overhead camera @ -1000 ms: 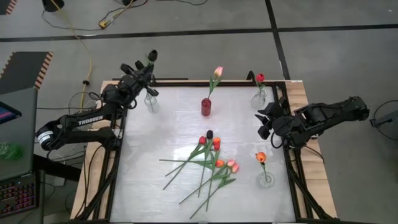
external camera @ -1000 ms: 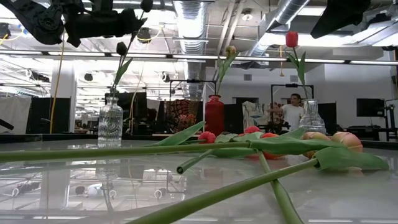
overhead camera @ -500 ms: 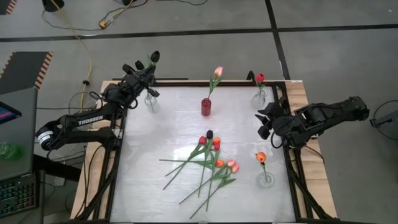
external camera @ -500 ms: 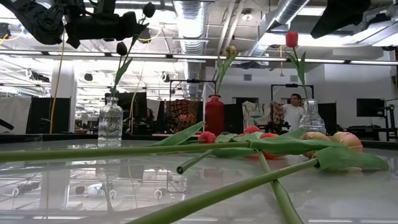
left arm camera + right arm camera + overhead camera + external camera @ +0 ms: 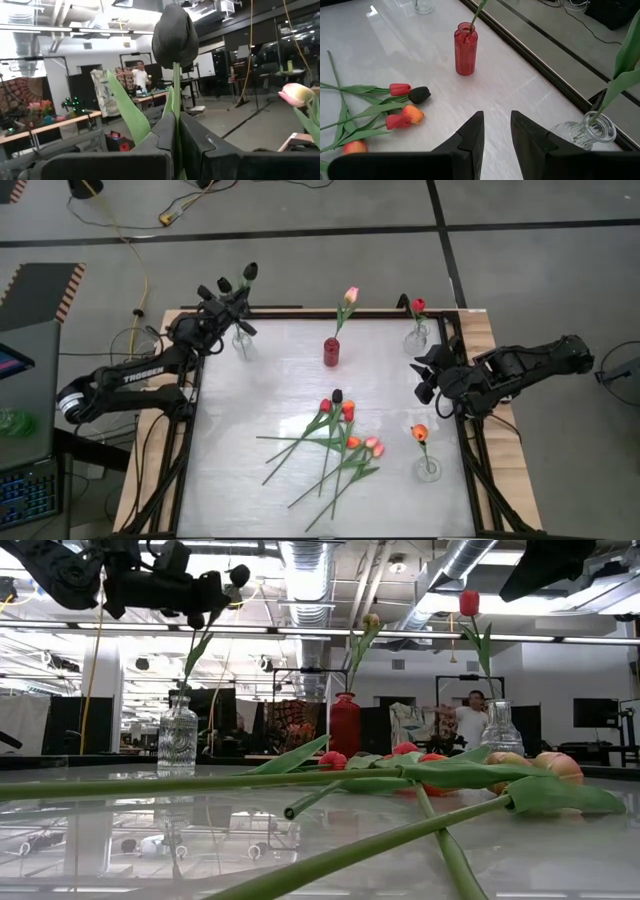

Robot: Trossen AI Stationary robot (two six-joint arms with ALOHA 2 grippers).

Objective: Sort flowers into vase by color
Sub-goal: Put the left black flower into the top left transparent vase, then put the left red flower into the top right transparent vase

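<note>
A: Now, nearest the front edge of the pale glossy table [image 5: 230, 480], what remains unsorted?

B: A loose pile of artificial tulips with long green stems [image 5: 335, 442] lies flat near the middle front. Red, orange and pink heads and one black head [image 5: 338, 395] show among them; the exact count cannot be told where stems cross. Just beside the pile, toward the right edge, a clear glass vase [image 5: 427, 468] already holds an orange tulip [image 5: 419, 432].

A: And the right gripper [image 5: 426, 380]?

B: It waits at the right rail, fingers parted a little and holding nothing, as the right wrist view shows.

A: Farther back?

B: A red ribbed glass vase [image 5: 331, 352] holds a pink tulip [image 5: 350, 296]; a clear vase at the far right corner [image 5: 416, 337] holds a red tulip [image 5: 418, 306].

A: The step in hand?

B: The left gripper [image 5: 226, 298] is raised over the clear ribbed vase at the far left corner [image 5: 242, 345], fingers closed tight on the stem of a black-headed tulip [image 5: 174, 35]. Its lower stem seems to reach the vase mouth in the low view, but that cannot be confirmed.

A: Progress, then?

B: Judged roughly a third done: four colours each have a vase started, and the pile is still to be sorted.
</note>
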